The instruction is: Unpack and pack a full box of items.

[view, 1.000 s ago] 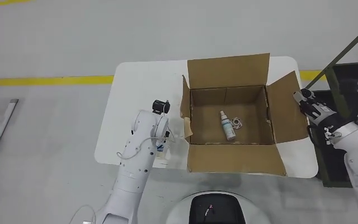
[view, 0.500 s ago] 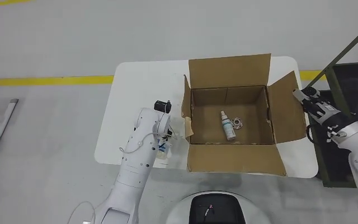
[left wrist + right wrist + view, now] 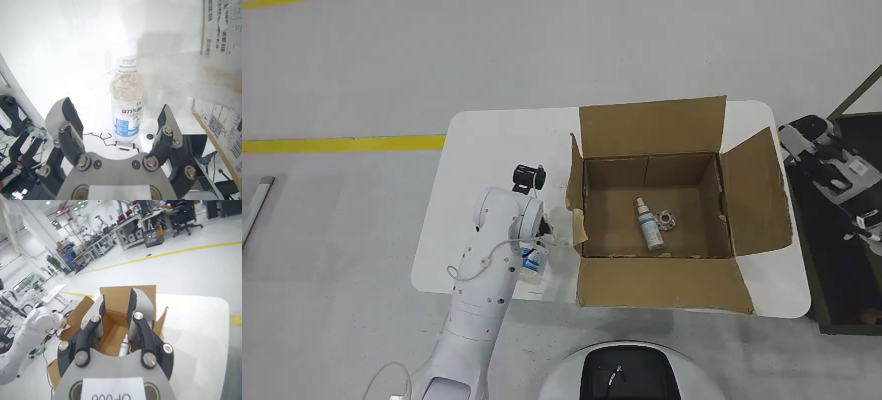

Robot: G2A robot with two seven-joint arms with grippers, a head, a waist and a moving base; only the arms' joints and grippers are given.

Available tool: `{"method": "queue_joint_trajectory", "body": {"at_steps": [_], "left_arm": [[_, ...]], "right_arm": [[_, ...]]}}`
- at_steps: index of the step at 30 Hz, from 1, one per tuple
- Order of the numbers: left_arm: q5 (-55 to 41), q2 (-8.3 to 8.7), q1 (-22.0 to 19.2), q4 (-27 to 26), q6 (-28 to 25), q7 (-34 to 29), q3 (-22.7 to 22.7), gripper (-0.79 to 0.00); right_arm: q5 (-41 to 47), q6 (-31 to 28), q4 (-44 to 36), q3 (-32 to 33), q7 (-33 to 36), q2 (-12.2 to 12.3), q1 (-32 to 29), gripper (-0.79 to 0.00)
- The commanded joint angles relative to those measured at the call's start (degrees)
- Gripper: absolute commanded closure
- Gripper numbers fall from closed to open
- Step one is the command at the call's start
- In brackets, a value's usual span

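Observation:
An open cardboard box (image 3: pixel 652 128) stands on the white table (image 3: pixel 492 160). Inside it lie a small spray bottle (image 3: pixel 648 225) and a small ring-shaped item (image 3: pixel 668 217). A clear bottle with a white cap (image 3: pixel 126 102) rests on the table left of the box, also seen under the arm as the clear bottle (image 3: pixel 533 262). My left gripper (image 3: pixel 116 106) is open around its lower half, fingers apart from it. My right gripper (image 3: pixel 117 302) is open and holds nothing. It hangs beyond the box's right flap as the right gripper (image 3: pixel 798 132), facing the box (image 3: pixel 113 332).
The box flaps (image 3: pixel 757 195) spread outward on all sides, the left one close to my left arm. A dark rack (image 3: pixel 842 280) stands off the table's right edge. Bare table surface lies behind my left arm.
My right arm has drawn back from the box's right flap, away from the table. My left wrist has turned a little beside the clear bottle.

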Motion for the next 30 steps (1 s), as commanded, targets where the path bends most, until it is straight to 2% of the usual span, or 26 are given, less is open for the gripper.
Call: {"method": "queue_joint_trajectory", "body": {"at_steps": [1, 7, 12, 25, 30], "left_arm": [[0.02, 0.00, 0.01, 0.00, 0.03, 0.00, 0.00, -0.785], [0.02, 0.00, 0.01, 0.00, 0.03, 0.00, 0.00, -0.785], [0.02, 0.00, 0.01, 0.00, 0.03, 0.00, 0.00, -0.785], [0.02, 0.00, 0.01, 0.00, 0.03, 0.00, 0.00, -0.785], [0.02, 0.00, 0.01, 0.00, 0.03, 0.00, 0.00, -0.785]], "right_arm": [[-3.05, -1.66, -0.82, -2.37, 2.92, 0.23, 0.46, 0.000], [-10.49, -2.29, 0.27, -12.29, 10.56, 0.51, 2.58, 0.000], [-19.68, 0.22, 3.96, -19.36, 11.72, 0.35, 5.25, 0.000], [-20.43, 0.88, 4.61, -20.31, 10.18, 0.23, 5.48, 0.000], [-25.99, 4.15, 3.33, -26.99, 8.35, -0.39, 7.28, 0.000]]}}
